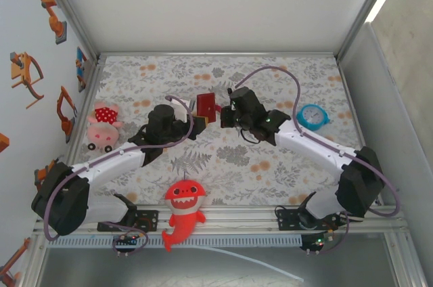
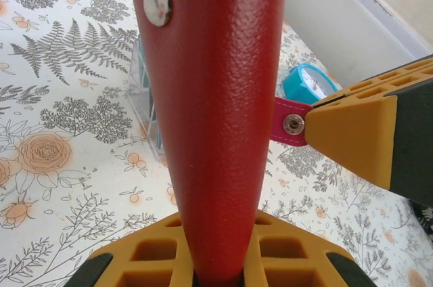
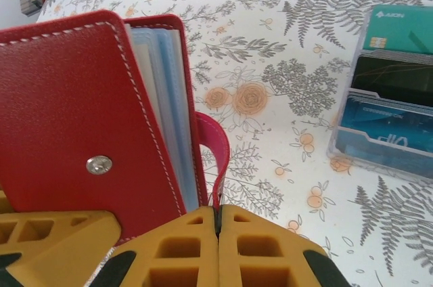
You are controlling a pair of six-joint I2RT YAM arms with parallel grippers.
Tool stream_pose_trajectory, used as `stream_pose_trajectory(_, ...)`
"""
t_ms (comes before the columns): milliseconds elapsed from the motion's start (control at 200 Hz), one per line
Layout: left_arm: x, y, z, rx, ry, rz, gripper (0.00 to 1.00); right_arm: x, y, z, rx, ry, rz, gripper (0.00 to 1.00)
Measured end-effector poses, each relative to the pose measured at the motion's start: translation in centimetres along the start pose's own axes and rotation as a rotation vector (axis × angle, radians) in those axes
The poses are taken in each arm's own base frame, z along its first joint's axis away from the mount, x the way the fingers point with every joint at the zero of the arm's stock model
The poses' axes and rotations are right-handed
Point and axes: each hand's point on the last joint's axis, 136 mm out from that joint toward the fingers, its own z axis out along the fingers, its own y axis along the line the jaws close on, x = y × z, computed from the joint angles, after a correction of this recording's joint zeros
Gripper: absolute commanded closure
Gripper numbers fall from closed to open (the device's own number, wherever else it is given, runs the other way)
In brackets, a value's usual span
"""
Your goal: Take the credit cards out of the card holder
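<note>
floral table (image 1: 270,165) carries pink plush (image 1: 103,126), blue clock (image 1: 313,117), striped block (image 3: 389,111).

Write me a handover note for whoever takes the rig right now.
Left gripper: shut on the card holder, held at mid-table.
Right gripper: shut on its strap tab.
Done: strap unsnapped, both grippers have hold.
Left: open the holder and draw the credit cards out. Only bluish inner leaves show at its edge.
</note>
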Motion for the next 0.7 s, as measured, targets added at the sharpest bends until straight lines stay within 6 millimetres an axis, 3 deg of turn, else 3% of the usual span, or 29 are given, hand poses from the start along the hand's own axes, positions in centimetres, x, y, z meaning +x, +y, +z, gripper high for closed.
stream_pose_trajectory(75,-0.2,-0.2,-0.2,0.005,-0.007,0.003,1.0,-0.2,-0.3,-0.5,0.003,-0.014,0.004,0.84)
stream_pose_trajectory(345,0.2,-2.2,-0.5,0.124,0.031,0.028,1.0,0.0,-1.4,-1.6,-0.042,-0.035,0.027,0.57)
stream_pose_trajectory(521,0.1,-4.0,-1.0,0.235,0.055,0.039,1.0,0.0,-0.8,-2.3,-0.159,-0.047,0.03,0.56)
stream_pose_trajectory(701,-0.2,-5.2,-1.6,0.319,0.058,0.049,1.0,-0.4,0.0,-3.4,-0.259,-0.075,0.02,0.61)
